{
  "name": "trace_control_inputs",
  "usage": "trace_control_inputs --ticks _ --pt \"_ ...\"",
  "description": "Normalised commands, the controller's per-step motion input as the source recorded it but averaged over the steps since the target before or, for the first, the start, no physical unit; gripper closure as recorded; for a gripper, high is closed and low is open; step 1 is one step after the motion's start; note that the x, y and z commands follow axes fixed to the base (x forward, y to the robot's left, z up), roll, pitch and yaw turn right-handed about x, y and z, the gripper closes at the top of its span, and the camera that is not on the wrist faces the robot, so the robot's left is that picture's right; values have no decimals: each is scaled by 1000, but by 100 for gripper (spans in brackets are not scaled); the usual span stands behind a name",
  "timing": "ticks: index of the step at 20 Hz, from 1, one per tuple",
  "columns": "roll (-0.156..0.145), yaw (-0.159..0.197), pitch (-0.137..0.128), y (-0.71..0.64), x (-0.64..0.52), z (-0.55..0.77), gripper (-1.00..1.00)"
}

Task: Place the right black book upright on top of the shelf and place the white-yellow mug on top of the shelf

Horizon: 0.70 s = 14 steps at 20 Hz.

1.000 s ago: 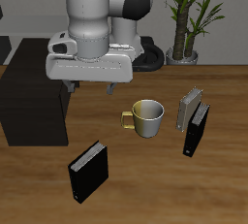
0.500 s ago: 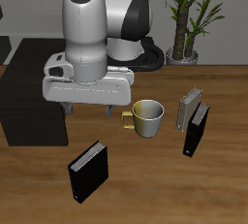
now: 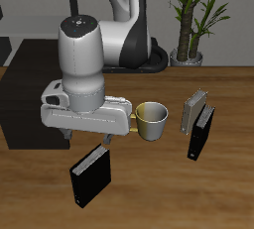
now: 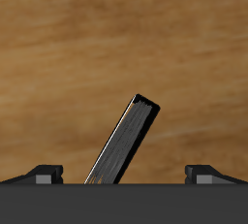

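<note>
The right black book (image 3: 89, 175) stands upright on the table (image 3: 228, 104) near its front edge, one broad cover turned toward the exterior camera. In the wrist view the book (image 4: 124, 143) shows as a thin slanted slab seen from above, its pale page edge along one side, wood grain all around it. The gripper (image 3: 85, 137) hangs just above the book, not touching it; its two fingertips (image 4: 46, 173) sit wide apart at the frame's edge with the book's top between them, so the claw is released and holds nothing. The mug (image 3: 152, 120) stands upright beside the gripper body, farther back than the book, its yellow handle pointing toward the arm and partly hidden by it. The shelf (image 3: 30, 94) sits at the table's side, behind the arm, its flat top bare where it shows. On the mug's other side two more books stand close together: a narrower black book (image 3: 201, 134) and a grey-beige book (image 3: 194, 107) just behind it. A potted plant (image 3: 193, 15) stands beyond the table.
</note>
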Motion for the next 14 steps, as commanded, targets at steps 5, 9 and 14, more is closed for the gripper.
trace_control_inputs --ticks 5,9,14 --pt "-2 -50 18 10 62 -378 -100" --pt "-12 -13 45 -32 92 -449 -100" --pt "-17 0 44 0 70 -283 -100"
